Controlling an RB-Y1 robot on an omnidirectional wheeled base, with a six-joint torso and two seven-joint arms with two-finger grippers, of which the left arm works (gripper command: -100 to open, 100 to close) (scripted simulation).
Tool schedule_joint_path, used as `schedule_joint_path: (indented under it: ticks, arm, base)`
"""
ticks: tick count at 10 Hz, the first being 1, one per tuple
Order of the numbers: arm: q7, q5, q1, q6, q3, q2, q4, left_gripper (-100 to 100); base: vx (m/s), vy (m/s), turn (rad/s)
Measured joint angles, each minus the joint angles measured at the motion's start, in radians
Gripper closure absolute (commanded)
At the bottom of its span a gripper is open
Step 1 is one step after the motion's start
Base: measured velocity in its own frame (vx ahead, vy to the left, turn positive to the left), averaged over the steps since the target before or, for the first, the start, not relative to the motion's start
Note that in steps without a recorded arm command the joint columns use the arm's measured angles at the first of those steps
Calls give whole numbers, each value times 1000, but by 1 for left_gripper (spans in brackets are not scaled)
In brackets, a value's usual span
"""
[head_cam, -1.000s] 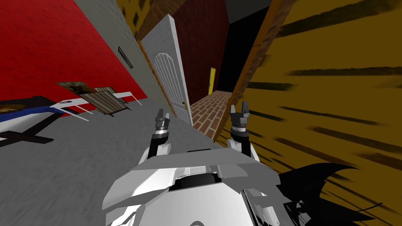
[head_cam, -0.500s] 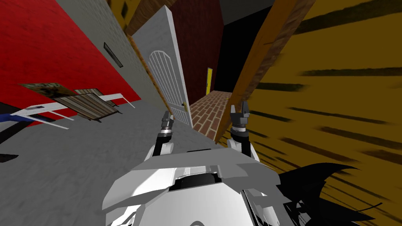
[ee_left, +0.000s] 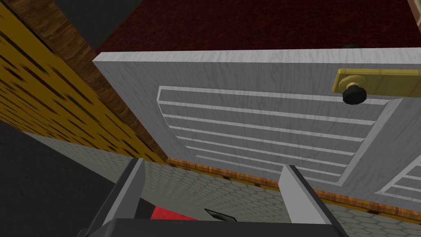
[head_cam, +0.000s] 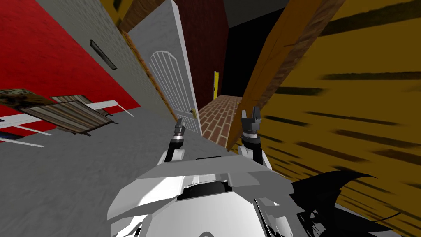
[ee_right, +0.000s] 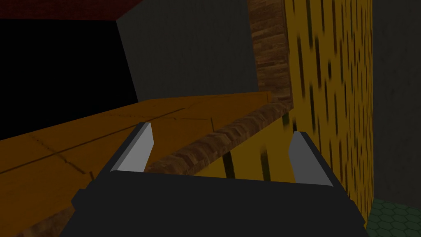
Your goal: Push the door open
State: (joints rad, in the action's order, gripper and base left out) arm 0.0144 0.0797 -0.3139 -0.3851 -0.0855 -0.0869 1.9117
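Door (head_cam: 172, 82) stands partly open just ahead of left gripper (head_cam: 180, 121), 2 fingers spread w/ nothing between; more pushing needed.

Straight ahead of you the door (head_cam: 174, 82) stands ajar, hinged on its left. Your left claw (head_cam: 180, 122) sits just before it, near the knob (ee_left: 354, 95). Your right claw (head_cam: 250, 112) is beside the frame post (head_cam: 267, 74) to the right of the gap. Between door and post, a floor (head_cam: 220, 113) runs back to a far door (head_cam: 216, 84). A table (head_cam: 109, 103) lies well off to your left.
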Motion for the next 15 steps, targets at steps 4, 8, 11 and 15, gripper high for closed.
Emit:
schedule_joint_path:
  ticks: [4, 8, 11, 15]
  arm:
    - [2, -8, 34, 19, -32, 1, -88, -100]
    - [8, -18, 76, 38, -58, 1, -185, -100]
    - [12, -26, 105, 55, -80, 4, -250, -100]
    - [14, -32, 137, 72, -104, 14, -324, -100]
  base:
    - [101, 169, -126]
    - [77, 193, -165]
    - [90, 165, -127]
    - [70, 185, -119]
